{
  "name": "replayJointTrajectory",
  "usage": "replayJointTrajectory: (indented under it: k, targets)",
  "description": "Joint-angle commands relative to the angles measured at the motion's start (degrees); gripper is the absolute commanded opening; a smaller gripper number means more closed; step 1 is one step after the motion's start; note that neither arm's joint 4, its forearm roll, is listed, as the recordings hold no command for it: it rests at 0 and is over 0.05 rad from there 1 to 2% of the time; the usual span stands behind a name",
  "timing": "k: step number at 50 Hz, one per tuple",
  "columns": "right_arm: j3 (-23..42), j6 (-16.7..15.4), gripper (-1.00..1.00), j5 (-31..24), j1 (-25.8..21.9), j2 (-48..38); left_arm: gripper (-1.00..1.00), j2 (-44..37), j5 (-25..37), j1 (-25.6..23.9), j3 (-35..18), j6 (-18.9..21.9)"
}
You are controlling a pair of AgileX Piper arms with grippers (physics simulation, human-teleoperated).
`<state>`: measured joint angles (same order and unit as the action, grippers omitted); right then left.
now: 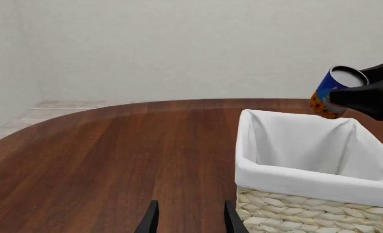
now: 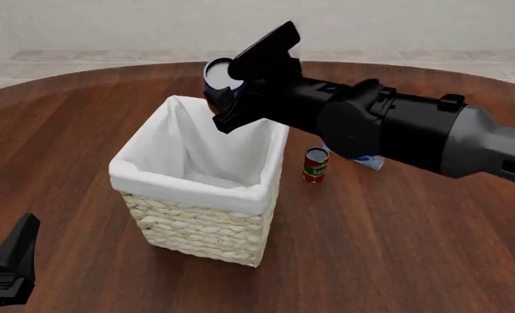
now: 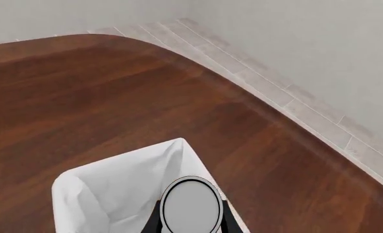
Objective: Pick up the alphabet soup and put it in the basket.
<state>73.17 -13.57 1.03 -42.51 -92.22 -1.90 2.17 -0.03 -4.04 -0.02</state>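
Right gripper [image 2: 227,91] is clamped on the soup [image 2: 216,73], held above the basket [image 2: 188,225] far rim; centring, then release, is required.

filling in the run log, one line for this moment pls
phase: carry | right gripper: shut on alphabet soup, above far rim of basket | left gripper: open, idle | soup not yet in basket

Red-and-green can [image 2: 316,164] upright on wooden table [image 2: 397,248]; blue-white item [image 2: 368,160] just behind, partly hidden.
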Motion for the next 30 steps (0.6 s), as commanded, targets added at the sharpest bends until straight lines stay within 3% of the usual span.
replayJointTrajectory:
  k: [1, 30]
  targets:
    - [0.4, 1.3, -1.00, 0.3, 0.0, -0.7, 1.00, 0.0, 0.0, 0.0, 0.0, 0.0]
    - [1.7, 3.2, -1.00, 1.1, -1.3, -5.0, 1.00, 0.0, 0.0, 0.0, 0.0, 0.0]
